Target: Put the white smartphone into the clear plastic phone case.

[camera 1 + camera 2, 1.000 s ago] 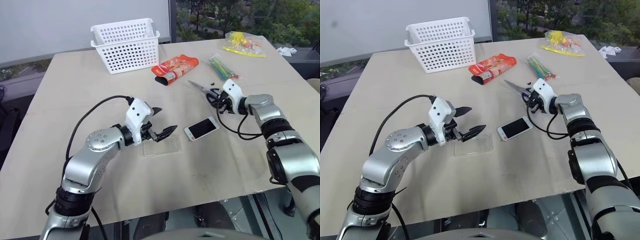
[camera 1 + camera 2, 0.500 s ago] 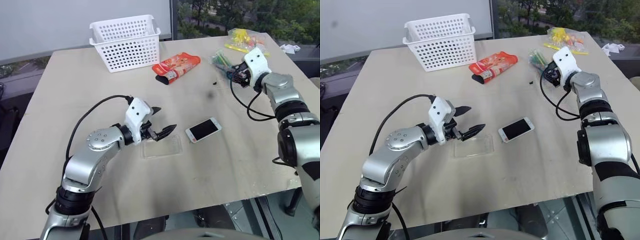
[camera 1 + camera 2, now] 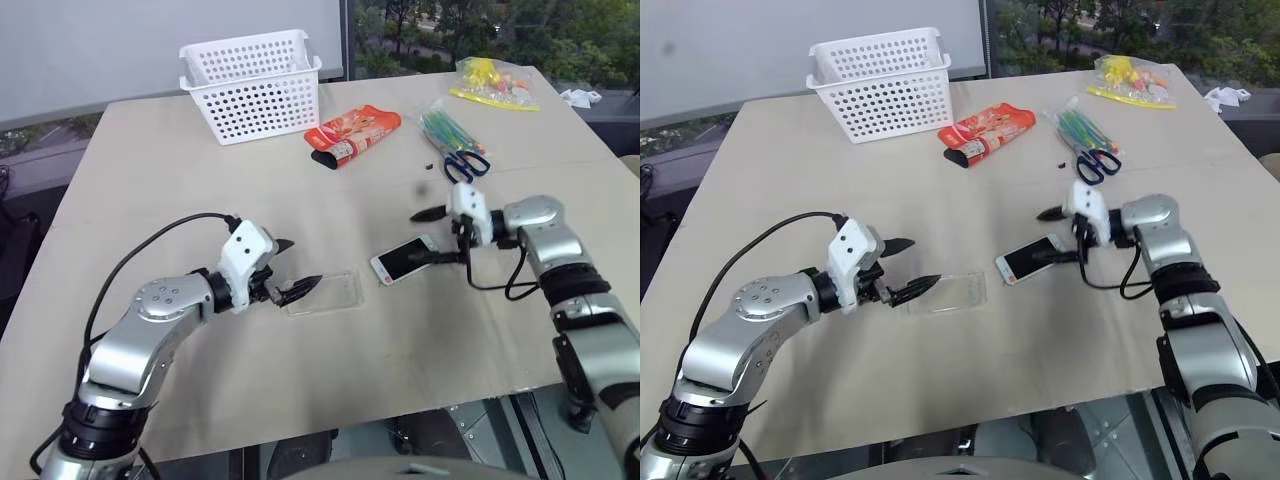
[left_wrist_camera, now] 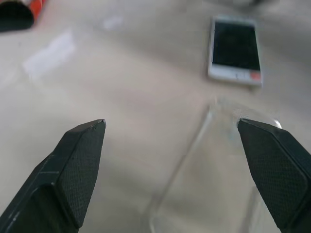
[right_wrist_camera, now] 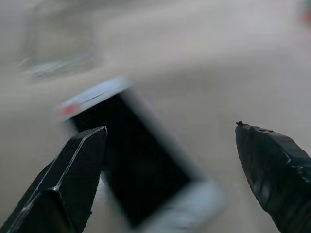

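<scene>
The white smartphone (image 3: 405,259) lies screen up on the table, right of centre. To its left lies the clear plastic phone case (image 3: 325,293), flat and empty. My left gripper (image 3: 297,268) hovers open at the case's left end, one fingertip close to its rim; the left wrist view shows the case (image 4: 214,160) and, past it, the phone (image 4: 235,51). My right gripper (image 3: 432,237) stands open at the phone's right end, one finger above it and one at its edge. The right wrist view has the phone (image 5: 141,179) between the fingers.
A white basket (image 3: 255,72) stands at the back. A red snack packet (image 3: 350,135) lies in front of it. Blue-handled scissors (image 3: 462,162) rest beside coloured pens (image 3: 445,128), with a yellow bag (image 3: 490,85) behind. The table's front edge runs close below both arms.
The right gripper carried the scissors back to the pens, opened, and came back to the phone's right end. The left gripper drew back and sank to the case's left end.
</scene>
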Motion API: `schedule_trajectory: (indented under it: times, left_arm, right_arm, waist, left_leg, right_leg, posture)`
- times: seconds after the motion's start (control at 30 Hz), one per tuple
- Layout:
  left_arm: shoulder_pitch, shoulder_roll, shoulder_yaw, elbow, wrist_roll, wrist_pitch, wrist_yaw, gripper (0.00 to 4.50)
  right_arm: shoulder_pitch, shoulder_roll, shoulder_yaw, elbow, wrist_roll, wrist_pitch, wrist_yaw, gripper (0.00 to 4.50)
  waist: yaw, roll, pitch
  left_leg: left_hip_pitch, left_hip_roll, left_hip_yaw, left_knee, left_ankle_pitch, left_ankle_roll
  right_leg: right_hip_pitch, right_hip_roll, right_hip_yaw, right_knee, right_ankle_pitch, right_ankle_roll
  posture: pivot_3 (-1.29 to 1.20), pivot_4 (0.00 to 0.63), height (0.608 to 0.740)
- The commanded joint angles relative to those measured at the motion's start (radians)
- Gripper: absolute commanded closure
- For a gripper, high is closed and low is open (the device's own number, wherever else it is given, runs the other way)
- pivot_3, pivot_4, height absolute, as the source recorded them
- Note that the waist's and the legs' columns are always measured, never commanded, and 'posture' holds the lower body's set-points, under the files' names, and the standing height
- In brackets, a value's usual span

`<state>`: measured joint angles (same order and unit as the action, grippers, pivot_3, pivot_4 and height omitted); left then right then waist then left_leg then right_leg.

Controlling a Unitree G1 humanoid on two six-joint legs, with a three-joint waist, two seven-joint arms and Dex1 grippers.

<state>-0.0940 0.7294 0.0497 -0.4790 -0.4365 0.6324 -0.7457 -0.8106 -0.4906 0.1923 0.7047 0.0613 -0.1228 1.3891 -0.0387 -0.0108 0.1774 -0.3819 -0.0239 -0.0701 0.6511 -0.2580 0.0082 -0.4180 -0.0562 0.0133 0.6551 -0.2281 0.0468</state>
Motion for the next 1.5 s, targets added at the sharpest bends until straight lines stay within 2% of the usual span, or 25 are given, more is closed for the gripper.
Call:
schedule_trajectory:
  times: [0.03,0.2,0.3,0.4,0.53,0.6,0.63,0.67,0.73,0.8,0.9,1.07,1.17,1.23,1.37,1.5]
  left_arm:
    - [0.019,0.032,0.032,-0.065,-0.032,-0.001,-0.037,0.05]
    - [0.037,0.059,0.032,-0.090,-0.050,0.003,-0.064,0.05]
    - [0.042,0.065,0.032,-0.098,-0.054,0.002,-0.069,0.05]
    - [0.042,0.061,0.031,-0.098,-0.049,-0.003,-0.065,0.05]
    - [0.055,0.057,0.029,-0.101,-0.043,-0.008,-0.060,0.05]
    - [0.060,0.058,0.027,-0.102,-0.041,-0.012,-0.059,0.05]
    - [0.058,0.059,0.027,-0.098,-0.039,-0.015,-0.061,0.05]
    - [0.056,0.060,0.027,-0.092,-0.038,-0.018,-0.063,0.05]
    - [0.052,0.061,0.025,-0.087,-0.035,-0.024,-0.065,0.05]
    - [0.050,0.059,0.021,-0.084,-0.033,-0.030,-0.065,0.05]
    - [0.048,0.052,0.019,-0.078,-0.029,-0.041,-0.064,0.05]
    - [0.053,0.036,0.032,-0.055,-0.022,-0.067,-0.053,0.05]
    - [0.050,0.034,0.043,-0.042,-0.018,-0.077,-0.049,0.05]
    - [0.043,0.039,0.053,-0.039,-0.025,-0.072,-0.055,0.05]
    - [0.016,0.055,0.082,-0.042,-0.067,-0.039,-0.077,0.05]
    - [0.000,0.064,0.092,-0.031,-0.076,-0.035,-0.082,0.05]
  right_arm:
    - [-0.039,-0.004,0.046,0.023,-0.047,-0.065,0.036,0.07]
    - [-0.148,0.014,0.104,0.216,-0.141,-0.121,0.021,0.07]
    - [-0.168,-0.005,0.166,0.286,-0.212,-0.171,0.064,0.07]
    - [-0.181,-0.008,0.205,0.343,-0.264,-0.211,0.028,0.07]
    - [-0.183,-0.004,0.236,0.371,-0.287,-0.140,0.049,0.07]
    - [-0.176,-0.006,0.245,0.367,-0.287,-0.103,0.079,0.61]
    - [-0.172,-0.013,0.255,0.363,-0.295,-0.083,0.096,0.69]
    - [-0.167,-0.020,0.260,0.359,-0.298,-0.074,0.114,1.24]
    - [-0.158,-0.032,0.264,0.353,-0.305,-0.074,0.123,1.68]
    - [-0.153,-0.036,0.260,0.349,-0.307,-0.089,0.101,1.70]
    - [-0.148,-0.032,0.234,0.325,-0.278,-0.088,0.093,1.70]
    - [-0.143,-0.007,0.154,0.179,-0.178,-0.016,0.100,1.70]
    - [-0.130,-0.007,0.140,0.017,-0.169,0.152,0.065,1.70]
    - [-0.101,-0.011,0.136,-0.112,-0.169,0.250,0.034,1.70]
    - [-0.001,-0.020,0.133,-0.463,-0.137,0.510,0.001,1.70]
    - [0.077,-0.039,0.177,-0.788,-0.195,0.686,-0.082,1.70]
  waist:
    - [-0.002,0.000,0.000]
    - [-0.003,-0.001,0.000]
    - [-0.001,-0.001,0.000]
    - [0.006,-0.002,-0.001]
    - [0.011,-0.006,-0.003]
    - [0.016,-0.007,-0.004]
    - [0.020,-0.008,-0.004]
    - [0.023,-0.008,-0.005]
    - [0.029,-0.008,-0.004]
    - [0.033,-0.007,-0.005]
    - [0.034,-0.008,-0.006]
    - [0.030,-0.008,-0.005]
    - [0.025,-0.005,-0.004]
    - [0.023,-0.005,-0.003]
    - [0.024,-0.005,-0.003]
    - [0.024,-0.004,-0.003]
  left_leg:
    - [0.000,0.000,0.000,0.000,0.000,0.000]
    - [0.003,0.001,0.003,0.002,0.000,0.000]
    - [0.003,0.001,0.003,0.002,0.000,-0.001]
    - [0.003,0.001,0.002,0.002,0.000,-0.001]
    - [0.005,0.001,0.002,0.002,0.000,0.000]
    - [0.006,0.000,0.002,0.003,0.000,0.000]
    - [0.006,0.000,0.002,0.003,0.000,0.000]
    - [0.008,0.000,0.002,0.003,0.000,0.000]
    - [0.016,0.000,0.002,0.003,0.000,0.000]
    - [0.022,0.000,-0.001,0.003,0.000,0.000]
    - [0.021,0.000,-0.002,0.003,0.000,0.000]
    - [0.020,0.000,-0.003,0.002,0.000,0.000]
    - [0.017,0.001,-0.004,0.000,0.000,0.000]
    - [0.014,0.001,-0.004,-0.002,0.000,0.000]
    - [-0.003,0.002,-0.005,0.000,0.002,-0.003]
    - [-0.010,0.003,-0.005,0.001,0.002,-0.003]
  right_leg:
    - [0.000,0.000,0.000,0.000,0.000,0.000]
    - [0.001,0.002,0.001,0.002,0.001,-0.002]
    - [0.001,0.002,0.001,0.002,0.001,-0.002]
    - [0.003,0.002,0.000,0.001,0.001,-0.002]
    - [0.006,0.001,0.001,-0.001,0.001,-0.002]
    - [0.007,0.000,0.001,-0.001,0.001,-0.002]
    - [0.007,0.001,0.001,-0.001,0.001,-0.003]
    - [0.008,0.001,0.001,-0.001,0.002,-0.003]
    - [0.017,0.001,0.000,-0.001,0.001,-0.004]
    - [0.024,0.001,-0.003,-0.004,-0.001,-0.007]
    - [0.025,0.001,-0.003,-0.006,-0.001,-0.007]
    - [0.024,0.001,-0.003,-0.008,-0.001,-0.007]
    - [0.021,0.001,-0.003,-0.008,0.001,-0.003]
    - [0.017,0.001,-0.002,-0.008,0.001,-0.003]
    - [-0.001,0.001,-0.001,-0.002,0.002,-0.003]
    - [-0.010,0.001,-0.002,-0.001,0.002,-0.003]
  posture:
    - [0.00,0.150,0.740]
    - [0.00,0.150,0.740]
    - [0.00,0.150,0.740]
    - [0.00,0.150,0.740]
    - [0.00,0.150,0.740]
    - [0.00,0.150,0.740]
    - [0.00,0.150,0.740]
    - [0.00,0.150,0.740]
    - [0.00,0.150,0.740]
    - [0.00,0.150,0.740]
    - [0.00,0.150,0.740]
    - [0.00,0.150,0.740]
    - [0.00,0.150,0.740]
    - [0.00,0.150,0.740]
    - [0.00,0.150,0.740]
    - [0.00,0.150,0.740]
